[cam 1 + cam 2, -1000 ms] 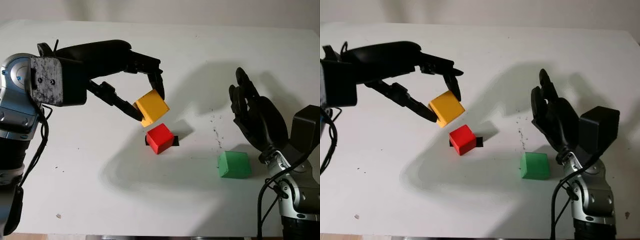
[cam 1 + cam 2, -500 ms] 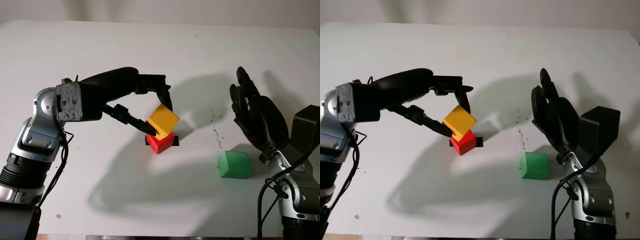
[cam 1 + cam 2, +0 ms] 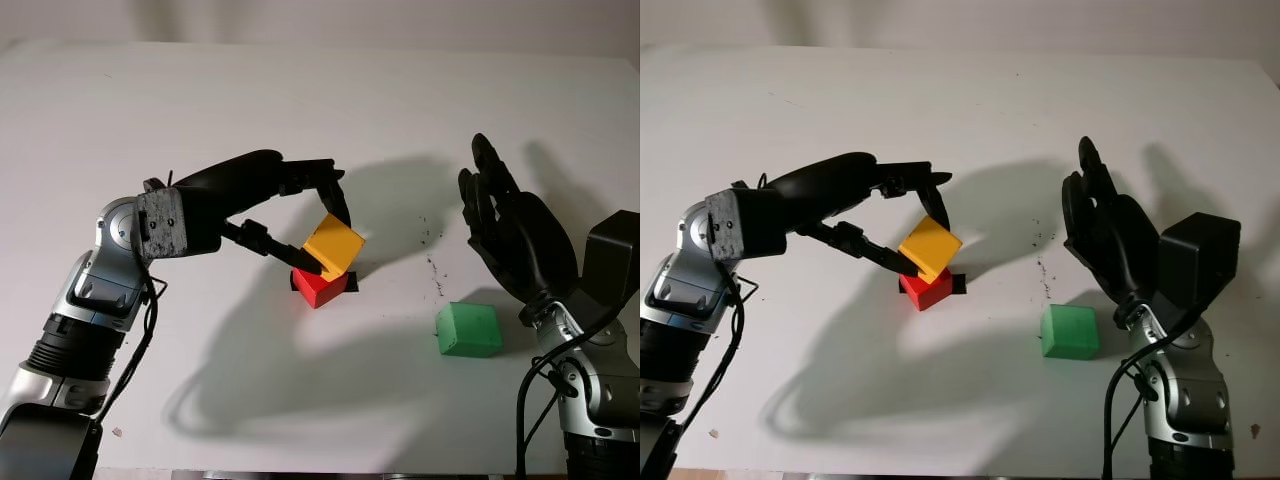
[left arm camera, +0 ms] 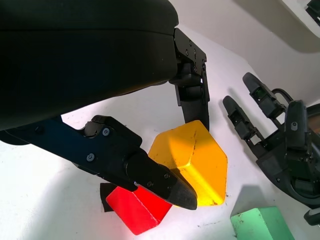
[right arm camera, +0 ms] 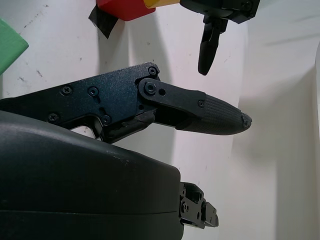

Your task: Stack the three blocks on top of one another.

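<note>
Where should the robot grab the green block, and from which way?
Probably from above, pinching two opposite flat sides of the green block. It lies alone on the table with free space around it, just below the open right hand. The left hand is busy holding the yellow block.

Both eye views look forward and down from the head onto the white worktop (image 3: 120,100), from places slightly apart, and share nearly all of it. The left wrist view sits very close behind the left hand (image 4: 165,145), facing along its fingers (image 4: 160,182). The right wrist view sits just as close against the right hand (image 5: 200,115), facing the worktop's middle.
</note>
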You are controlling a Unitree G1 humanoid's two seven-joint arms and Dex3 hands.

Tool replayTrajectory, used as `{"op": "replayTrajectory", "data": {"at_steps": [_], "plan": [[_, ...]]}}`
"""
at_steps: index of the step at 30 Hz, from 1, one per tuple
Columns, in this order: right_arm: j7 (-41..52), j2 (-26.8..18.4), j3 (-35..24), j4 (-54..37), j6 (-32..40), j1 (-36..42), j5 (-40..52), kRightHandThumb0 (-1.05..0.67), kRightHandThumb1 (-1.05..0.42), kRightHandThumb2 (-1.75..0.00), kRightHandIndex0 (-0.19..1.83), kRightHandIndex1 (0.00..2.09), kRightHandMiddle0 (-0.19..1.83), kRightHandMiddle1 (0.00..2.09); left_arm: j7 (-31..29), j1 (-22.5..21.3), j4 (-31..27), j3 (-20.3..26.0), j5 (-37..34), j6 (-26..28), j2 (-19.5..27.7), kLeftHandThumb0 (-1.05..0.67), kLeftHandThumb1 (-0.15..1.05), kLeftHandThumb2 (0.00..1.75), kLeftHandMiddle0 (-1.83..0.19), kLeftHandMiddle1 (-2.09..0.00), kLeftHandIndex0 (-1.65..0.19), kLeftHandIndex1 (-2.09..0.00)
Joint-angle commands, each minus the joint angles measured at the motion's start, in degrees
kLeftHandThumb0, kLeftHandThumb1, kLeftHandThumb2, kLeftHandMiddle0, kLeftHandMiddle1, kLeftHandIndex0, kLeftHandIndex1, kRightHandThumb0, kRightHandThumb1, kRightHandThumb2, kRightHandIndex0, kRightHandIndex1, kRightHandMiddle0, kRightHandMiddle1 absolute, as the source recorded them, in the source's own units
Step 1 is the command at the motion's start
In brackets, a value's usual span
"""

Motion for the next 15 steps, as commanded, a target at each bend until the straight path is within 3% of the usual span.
{"op": "replayTrajectory", "data": {"at_steps": [1, 15], "plan": [[-0.2, -0.6, -0.5, -1.6, -0.2, 0.9, 0.0, -0.73, -1.05, -0.66, -0.19, 0.0, -0.19, 0.0, 0.0, -0.8, 0.9, -0.6, 0.5, -0.9, -0.3, -0.45, 0.99, 0.06, -0.13, -0.04, -0.33, -1.47], [-0.2, -0.8, -0.4, -1.6, 0.0, 0.8, -0.1, -0.72, -1.05, -0.66, -0.19, 0.0, -0.19, 0.0, -2.5, -2.1, 3.1, -1.1, 1.9, 0.1, 0.8, -0.44, 0.99, 0.05, -0.14, -0.06, -0.33, -1.5]]}}
